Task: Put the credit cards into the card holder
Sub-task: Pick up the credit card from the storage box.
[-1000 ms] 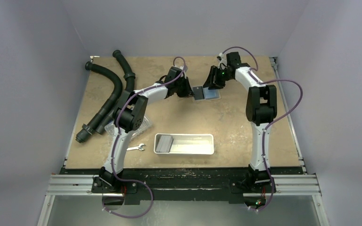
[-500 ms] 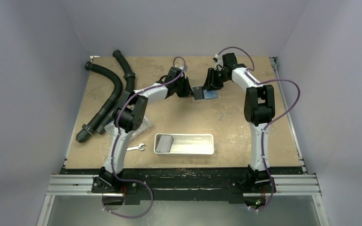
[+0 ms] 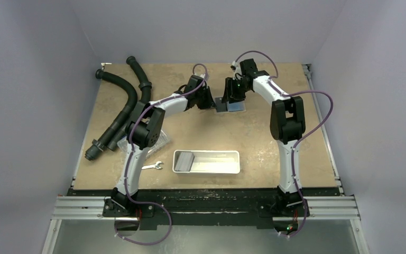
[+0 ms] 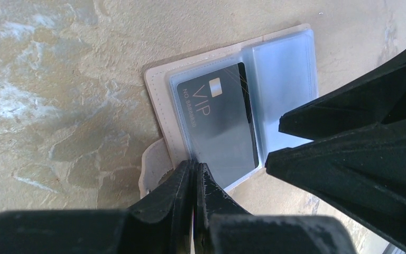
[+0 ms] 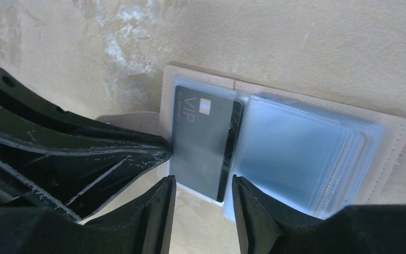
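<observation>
Left hand point(image 4: 194, 168) is closed down to a thin slit, its tips nipping the beige edge of the card holder point(image 4: 156, 100). Right hand point(image 5: 203, 185) stands partly open, one finger on either side of the near edge of a dark grey credit card point(image 5: 203, 140) marked VIP, without clamping it. That card sits under the clear sleeve of one light blue panel, and the other panel's sleeves fan out beside it. The holder lies open and flat on the bench point(image 3: 201, 132); in the top view the left hand is at its 9 o'clock side. At 6 o'clock from the holder, well apart, a white tray point(image 3: 239, 161) holds more grey cards point(image 3: 183, 160).
</observation>
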Available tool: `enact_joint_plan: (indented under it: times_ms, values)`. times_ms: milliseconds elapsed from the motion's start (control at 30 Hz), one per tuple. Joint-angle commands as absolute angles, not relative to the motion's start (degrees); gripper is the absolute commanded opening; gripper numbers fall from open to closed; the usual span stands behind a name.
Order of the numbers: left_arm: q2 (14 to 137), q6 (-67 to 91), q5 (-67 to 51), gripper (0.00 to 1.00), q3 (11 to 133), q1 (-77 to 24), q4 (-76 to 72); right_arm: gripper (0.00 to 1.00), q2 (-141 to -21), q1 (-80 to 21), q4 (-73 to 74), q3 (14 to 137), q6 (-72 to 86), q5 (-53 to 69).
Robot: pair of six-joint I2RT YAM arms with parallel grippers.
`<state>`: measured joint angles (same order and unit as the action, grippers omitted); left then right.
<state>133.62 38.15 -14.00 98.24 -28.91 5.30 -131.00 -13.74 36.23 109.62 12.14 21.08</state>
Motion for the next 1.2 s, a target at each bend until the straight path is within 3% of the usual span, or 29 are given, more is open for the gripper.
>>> enact_joint_plan:
  times_ms: [0,533,667,800,1167]
  values:
    - [130.67,37.25,-10.91,0.0,96.26,-27.77,8.54,0.5,-131.46,-13.8,35.66,112.0,12.08,26.21]
    - [126.43,40.0,-14.97,0.2,93.7,-27.16,2.55,0.49,-132.9,-13.8,33.13,111.14,13.41,29.29]
    - [127.43,40.02,-14.01,0.08,93.52,-27.0,3.53,0.49,-133.62,-13.8,32.94,111.09,13.92,28.98]
    - [129.14,40.19,-14.22,0.03,93.21,-26.98,3.69,0.49,-134.29,-13.79,33.66,111.33,14.24,26.19]
    - [130.25,40.29,-14.23,0.0,92.88,-26.98,3.67,0.52,-137.03,-13.75,33.28,110.27,14.32,25.77]
